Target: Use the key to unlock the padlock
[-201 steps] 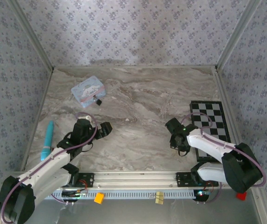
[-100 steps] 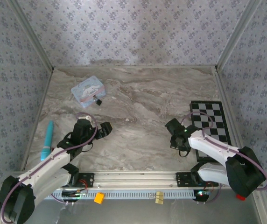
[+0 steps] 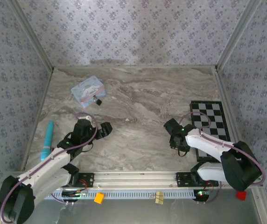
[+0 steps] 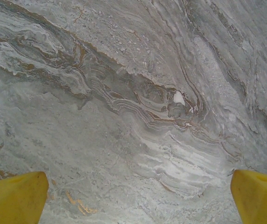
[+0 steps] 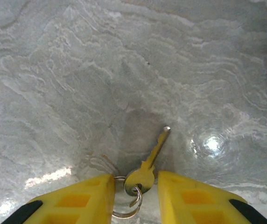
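The small black padlock lies at the back left of the marble table, against the light-blue tin. The key lies flat on the table with its blade pointing away, a wire ring through its head. My right gripper stands over it, open a little, with a gap between the key's head and each yellow finger. In the top view the right gripper sits low at centre right. My left gripper is wide open over bare marble, its fingertips far apart.
A black-and-white chessboard lies just right of the right gripper. A teal stick-like object lies along the left wall. Patterned walls enclose the table on three sides.
The right gripper's jaws have parted a little around the key, but the gripper itself has hardly moved. The left arm has not moved.
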Available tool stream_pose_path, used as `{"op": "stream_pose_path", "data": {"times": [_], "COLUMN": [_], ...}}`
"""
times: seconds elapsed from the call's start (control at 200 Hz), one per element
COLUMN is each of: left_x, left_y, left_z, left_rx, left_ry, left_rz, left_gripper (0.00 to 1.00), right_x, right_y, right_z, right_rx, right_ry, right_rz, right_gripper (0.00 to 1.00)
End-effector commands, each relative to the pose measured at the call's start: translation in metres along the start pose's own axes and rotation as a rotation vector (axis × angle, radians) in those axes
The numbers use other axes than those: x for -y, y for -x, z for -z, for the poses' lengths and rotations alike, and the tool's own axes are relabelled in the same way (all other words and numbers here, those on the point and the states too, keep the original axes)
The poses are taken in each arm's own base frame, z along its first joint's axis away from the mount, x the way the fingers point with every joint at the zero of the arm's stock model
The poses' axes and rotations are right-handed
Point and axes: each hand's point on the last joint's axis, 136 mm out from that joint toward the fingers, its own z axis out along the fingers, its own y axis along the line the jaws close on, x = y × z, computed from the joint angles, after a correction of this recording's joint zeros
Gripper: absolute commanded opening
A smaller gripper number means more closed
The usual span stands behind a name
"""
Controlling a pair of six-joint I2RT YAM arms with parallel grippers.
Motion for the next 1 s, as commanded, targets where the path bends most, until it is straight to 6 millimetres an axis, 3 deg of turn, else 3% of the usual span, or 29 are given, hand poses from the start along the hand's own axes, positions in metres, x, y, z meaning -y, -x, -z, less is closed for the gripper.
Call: {"op": "stream_pose_path", "data": {"times": [0.0, 0.205, 0.585, 0.74, 0.994], "left_x": [0.018, 0.017, 0.016, 0.018, 0.026], "left_y": [0.016, 0.017, 0.017, 0.017, 0.016], "left_z": [0.006, 0.007, 0.005, 0.005, 0.003], "left_rx": [0.045, 0.052, 0.051, 0.047, 0.025], "left_ry": [-0.041, -0.036, -0.031, -0.035, -0.046], "left_rz": [-0.002, -0.005, -0.004, -0.005, -0.023], "left_gripper": [1.0, 1.0, 1.0, 1.0, 1.0], "right_x": [0.007, 0.006, 0.003, -0.003, -0.028], "right_y": [0.0, 0.001, 0.005, 0.013, 0.026], "right_z": [-0.004, -0.004, 0.003, 0.015, 0.042], "right_rx": [-0.005, -0.005, 0.026, 0.068, 0.141], "right_ry": [-0.051, -0.051, -0.034, -0.02, 0.065], "right_rz": [0.009, 0.017, 0.031, 0.072, 0.169], "right_gripper": [0.29, 0.18, 0.09, 0.04, 0.04]}}
